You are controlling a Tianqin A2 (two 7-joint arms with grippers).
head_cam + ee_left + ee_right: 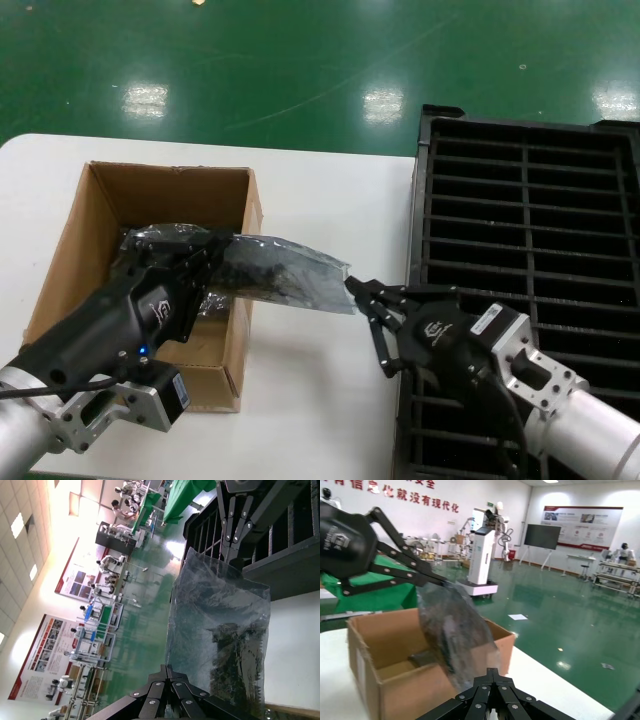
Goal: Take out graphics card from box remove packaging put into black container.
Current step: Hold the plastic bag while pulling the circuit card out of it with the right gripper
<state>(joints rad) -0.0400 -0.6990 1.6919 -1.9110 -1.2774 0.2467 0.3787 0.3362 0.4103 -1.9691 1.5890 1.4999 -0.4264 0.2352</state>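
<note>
The packaging [290, 275] is held in the air by my left gripper, from above the box [95, 215] out over the white table. A dark graphics card [262, 277] shows through the plastic. My left gripper [218, 252] is shut on the bag's end over the box's right wall. My right gripper [353, 288] is shut and empty by the bag's free end, beside the black container [530, 200]. In the left wrist view the bag [220, 625] hangs from the shut left gripper [170, 669], with the card [235, 670] inside. In the right wrist view the right gripper [492, 672] is shut and empty, close to the bag [452, 635].
Another shiny bag [150, 238] lies inside the box behind my left hand. The white table [320, 380] lies between the box and the container. The container's slots run in two columns; its near left part is hidden by my right arm. Green floor lies beyond the table.
</note>
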